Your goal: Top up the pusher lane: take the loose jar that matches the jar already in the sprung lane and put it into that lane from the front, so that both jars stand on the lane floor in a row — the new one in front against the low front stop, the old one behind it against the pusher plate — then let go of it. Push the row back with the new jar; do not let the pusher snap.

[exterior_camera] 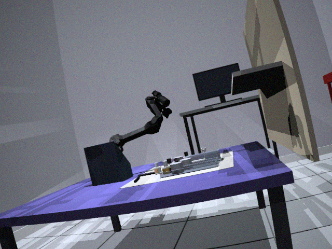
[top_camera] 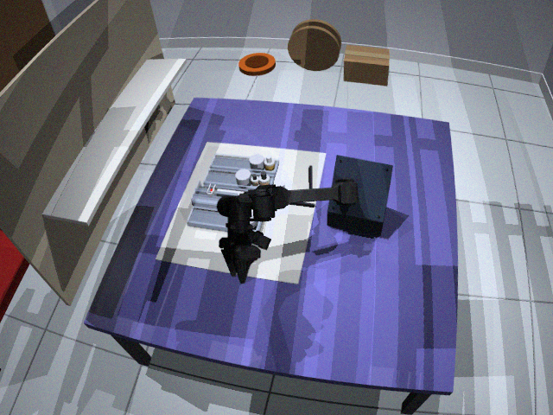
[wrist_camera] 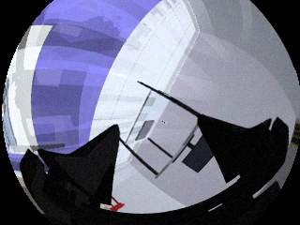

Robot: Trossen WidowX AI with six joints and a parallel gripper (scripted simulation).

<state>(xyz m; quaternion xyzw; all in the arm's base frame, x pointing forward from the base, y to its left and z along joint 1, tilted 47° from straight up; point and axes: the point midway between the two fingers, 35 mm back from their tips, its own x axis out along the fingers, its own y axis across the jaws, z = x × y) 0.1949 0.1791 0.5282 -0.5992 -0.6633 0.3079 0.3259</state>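
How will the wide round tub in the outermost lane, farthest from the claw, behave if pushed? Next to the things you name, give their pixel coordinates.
The wide round tub [top_camera: 257, 161] [exterior_camera: 176, 167] stands upright and looks squat, so it should slide before tipping. Its smooth, round side could roll if knocked over. Crisp outline suggests stiff.

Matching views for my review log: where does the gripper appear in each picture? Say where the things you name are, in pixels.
Top: the gripper [top_camera: 238, 278] [exterior_camera: 167, 116] [wrist_camera: 160, 124] is below centre, left of the middle.
Exterior: just above centre.
Wrist: across the lower half, fingers apart.
Shared landmark: the purple table [top_camera: 379, 312] [exterior_camera: 214, 191] [wrist_camera: 58, 94].

Jars [top_camera: 243, 176] [exterior_camera: 176, 166] crowd the lanes [top_camera: 223, 179] [exterior_camera: 203, 164] — open air above.
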